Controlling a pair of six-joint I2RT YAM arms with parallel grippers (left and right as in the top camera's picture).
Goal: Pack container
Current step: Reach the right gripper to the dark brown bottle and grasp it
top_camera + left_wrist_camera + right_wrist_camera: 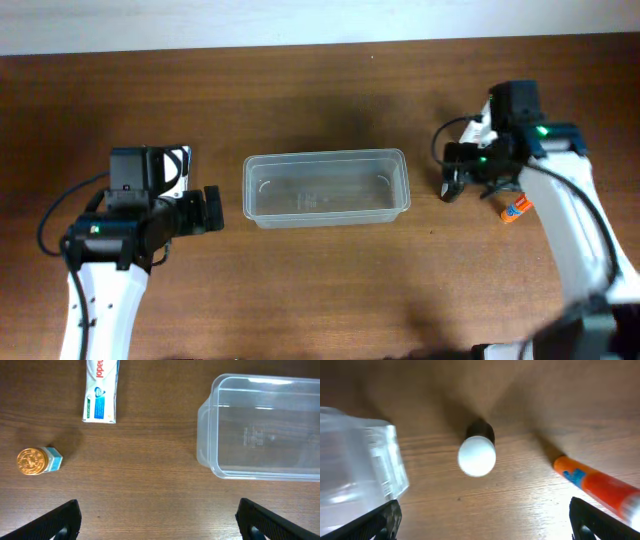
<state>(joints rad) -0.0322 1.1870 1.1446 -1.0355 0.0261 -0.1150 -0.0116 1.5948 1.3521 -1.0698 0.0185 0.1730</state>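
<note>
The clear plastic container (325,188) stands empty at the table's middle. It also shows in the left wrist view (265,425) and its corner shows in the right wrist view (360,460). My left gripper (210,210) is open and empty left of the container, above bare wood (160,522). My right gripper (455,182) is open and empty just right of the container (482,522). A dark bottle with a white cap (477,452) stands ahead of its fingers. An orange tube (597,485) stands to the right of that bottle and also shows in the overhead view (516,208).
A white toothpaste box (101,390) lies left of the container, partly under my left arm in the overhead view (180,165). A small bottle with a gold cap (37,460) stands upright further left. The table is dark wood.
</note>
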